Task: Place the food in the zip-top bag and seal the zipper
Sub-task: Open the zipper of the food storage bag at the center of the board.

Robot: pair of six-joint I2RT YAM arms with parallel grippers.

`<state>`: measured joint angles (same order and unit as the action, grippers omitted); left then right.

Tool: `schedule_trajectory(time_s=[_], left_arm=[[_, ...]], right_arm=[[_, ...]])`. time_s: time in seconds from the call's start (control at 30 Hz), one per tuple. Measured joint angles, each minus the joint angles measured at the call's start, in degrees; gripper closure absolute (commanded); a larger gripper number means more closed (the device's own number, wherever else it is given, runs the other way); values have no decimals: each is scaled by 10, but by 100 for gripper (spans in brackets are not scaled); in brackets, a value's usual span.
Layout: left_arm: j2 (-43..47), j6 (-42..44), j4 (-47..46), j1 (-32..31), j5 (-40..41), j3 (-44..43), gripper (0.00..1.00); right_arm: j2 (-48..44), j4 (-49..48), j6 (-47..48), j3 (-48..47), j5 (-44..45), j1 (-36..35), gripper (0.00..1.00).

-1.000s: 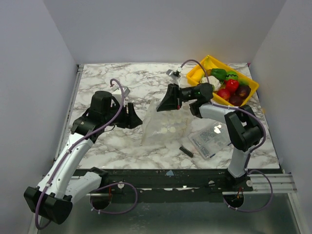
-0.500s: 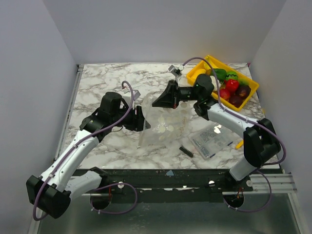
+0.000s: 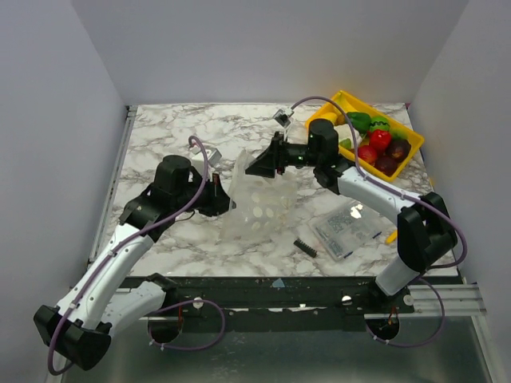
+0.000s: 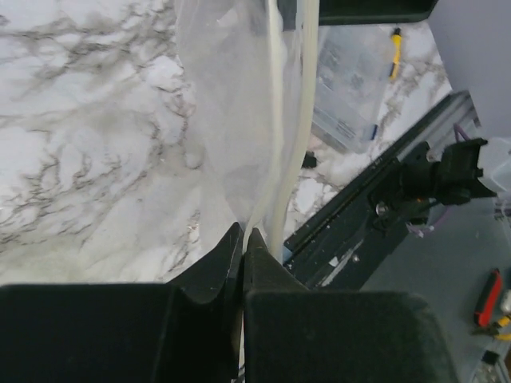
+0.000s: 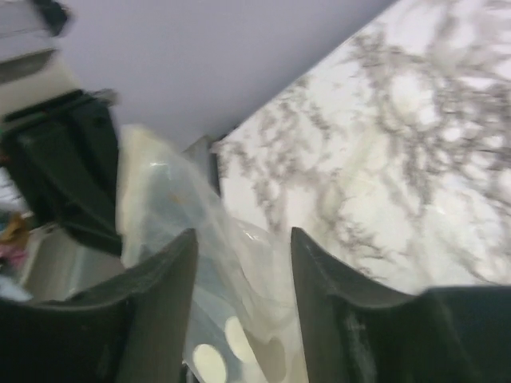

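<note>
The left tool (image 4: 243, 238) is pinched tight on one edge of the zip-top bag (image 3: 259, 203), which stands up off the marble desk (image 3: 168, 132) near its middle, between the two arms. The right tool (image 5: 241, 239) has its jaws apart at the bag's far upper edge, with clear film lying loosely between them. The food (image 3: 377, 145) sits piled in the yellow tray (image 3: 345, 98) at the desk's far right corner — well apart from the bag.

no readable text, labels or nos. on anything in these views.
</note>
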<state>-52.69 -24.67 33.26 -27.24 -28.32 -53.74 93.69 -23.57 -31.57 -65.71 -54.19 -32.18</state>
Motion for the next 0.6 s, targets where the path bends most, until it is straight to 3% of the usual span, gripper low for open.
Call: schedule_trajectory(time_s=[0.13, 0.2, 0.37, 0.6], left_arm=[[-2, -1, 53, -1, 93, -50, 100], [-2, -2, 82, -1, 153, -83, 100], [-5, -9, 141, -1, 291, -144, 100], [-75, -26, 163, -1, 354, -156, 100]], right_arm=[[-5, 94, 14, -19, 150, -22, 9], [-8, 144, 7, -29, 224, -31, 1], [-9, 248, -41, -62, 372, -38, 0], [-20, 271, -118, -55, 511, -122, 0]])
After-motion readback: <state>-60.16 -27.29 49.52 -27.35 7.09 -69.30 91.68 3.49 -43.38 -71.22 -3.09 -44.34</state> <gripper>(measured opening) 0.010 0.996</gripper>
